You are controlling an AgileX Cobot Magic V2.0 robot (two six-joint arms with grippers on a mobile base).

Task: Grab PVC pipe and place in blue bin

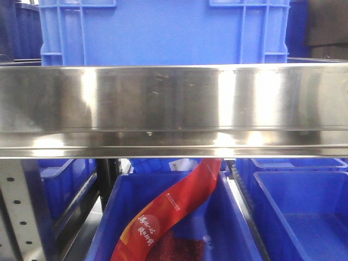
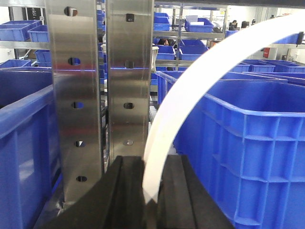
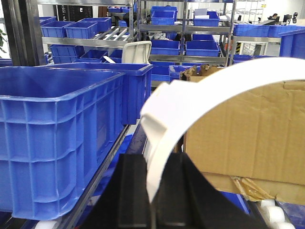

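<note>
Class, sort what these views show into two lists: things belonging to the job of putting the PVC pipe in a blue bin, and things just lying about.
Job: PVC pipe, if that off-white rounded end is it; blue bin; left gripper; right gripper.

Lying about: red packet; cardboard box; steel shelf rail.

Unreadable white characters on red pouch [image 1: 168,213]

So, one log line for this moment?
left black gripper: state unclear, by blue plastic crate | right black gripper: state unclear, by brown cardboard box
</note>
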